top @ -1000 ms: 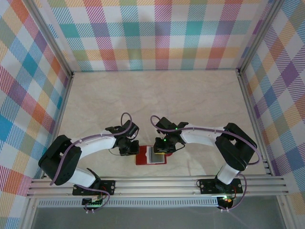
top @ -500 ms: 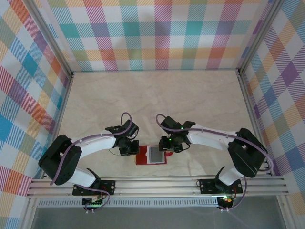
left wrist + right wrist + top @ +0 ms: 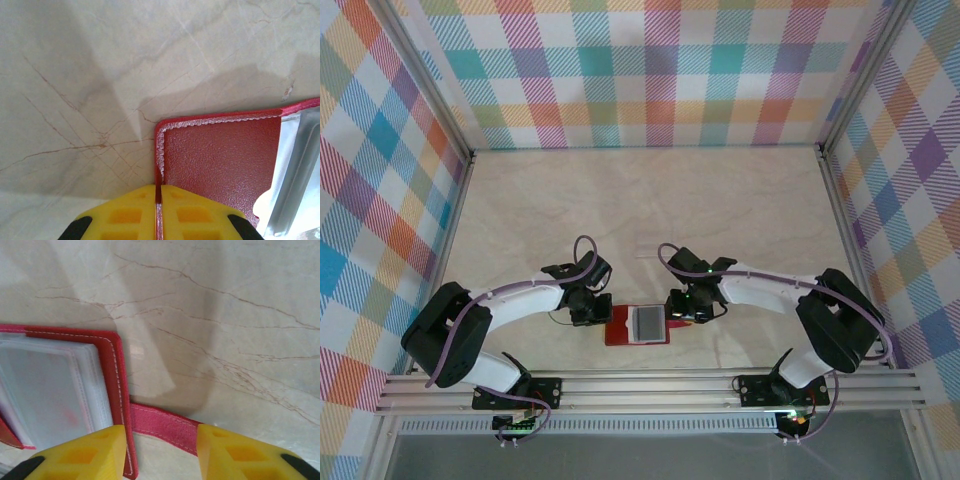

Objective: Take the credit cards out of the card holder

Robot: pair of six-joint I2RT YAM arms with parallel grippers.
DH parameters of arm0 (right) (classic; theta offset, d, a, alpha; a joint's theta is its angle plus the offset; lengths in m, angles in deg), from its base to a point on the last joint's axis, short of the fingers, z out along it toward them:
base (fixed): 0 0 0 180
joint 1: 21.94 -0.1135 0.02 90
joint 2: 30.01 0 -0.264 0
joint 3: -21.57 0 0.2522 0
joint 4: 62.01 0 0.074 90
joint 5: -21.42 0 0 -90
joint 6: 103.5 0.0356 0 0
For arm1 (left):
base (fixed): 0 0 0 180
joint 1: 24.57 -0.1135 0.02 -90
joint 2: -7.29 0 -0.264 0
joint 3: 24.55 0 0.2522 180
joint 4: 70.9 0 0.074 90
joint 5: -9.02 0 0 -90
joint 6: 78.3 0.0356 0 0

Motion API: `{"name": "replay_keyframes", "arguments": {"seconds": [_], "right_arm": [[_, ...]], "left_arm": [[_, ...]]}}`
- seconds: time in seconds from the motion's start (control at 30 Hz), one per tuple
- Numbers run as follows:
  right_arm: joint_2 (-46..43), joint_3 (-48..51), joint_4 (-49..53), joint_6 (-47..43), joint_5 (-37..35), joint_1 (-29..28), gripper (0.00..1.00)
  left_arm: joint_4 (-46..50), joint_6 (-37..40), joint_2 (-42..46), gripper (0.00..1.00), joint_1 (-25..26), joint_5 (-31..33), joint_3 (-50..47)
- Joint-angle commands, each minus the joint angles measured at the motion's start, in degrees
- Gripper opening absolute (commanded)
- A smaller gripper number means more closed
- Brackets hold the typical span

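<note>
Left gripper (image 3: 159,192) pinches the holder's (image 3: 220,150) red edge, seen close in its wrist view. Right gripper (image 3: 160,437) stands parted astride the tab (image 3: 162,424). From above, the holder lies open on the table (image 3: 650,200) between both grippers.

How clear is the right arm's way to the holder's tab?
Probably clear: the right fingers stand open either side of the tab, and nothing lies over it.

At the holder (image 3: 638,327) the left gripper (image 3: 592,315) blocks 9 o'clock, the right gripper (image 3: 682,312) 3 o'clock, while the table (image 3: 650,200) toward 12 lies open.
</note>
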Motion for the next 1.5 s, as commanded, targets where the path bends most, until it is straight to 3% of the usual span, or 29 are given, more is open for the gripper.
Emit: {"name": "replay_keyframes", "arguments": {"seconds": [0.0, 0.17, 0.4, 0.53, 0.67, 0.83, 0.9, 1.13, 1.47], "right_arm": [[-0.4, 0.17, 2.41, 0.08, -3.43, 0.08, 0.45], [-2.97, 1.02, 4.28, 0.06, -5.98, 1.02, 0.47], [-2.23, 2.01, 0.72, 0.19, -1.34, 1.34, 0.43], [-1.35, 2.04, 1.44, 0.03, -2.16, 1.43, 0.44], [-2.39, 3.08, -1.16, 0.13, 0.73, 1.61, 0.32], [-5.66, 2.93, -3.19, 1.36, 3.65, 1.56, 0.08], [-7.84, 2.48, -3.14, 2.05, 4.03, 1.65, 0.03], [-12.49, -1.39, -1.95, 2.87, 6.94, 0.89, 0.0], [-5.96, -9.44, -4.93, 3.3, 9.87, -3.87, 0.0]], "left_arm": [[0.88, 0.48, -1.11, 0.11, 0.15, 0.45, -0.2], [1.22, 0.53, -0.95, 0.11, 0.1, 0.54, 0.04], [1.45, 0.77, -1.38, 0.11, 0.15, 0.48, 0.55], [1.6, 0.79, -1.55, 0.11, 0.15, 0.47, 0.61], [1.67, 0.81, -1.32, 0.11, 0.15, 0.37, 0.82], [1.38, 0.77, -1.43, 0.11, 0.48, -0.07, 1.52], [1.0, 0.62, -1.77, 0.11, 0.92, -0.17, 1.87], [-1.12, -0.37, -3.08, 0.11, 2.6, -0.57, 1.91], [2.46, -0.7, 2.25, 0.1, 2.66, 4.5, 1.8]]}}
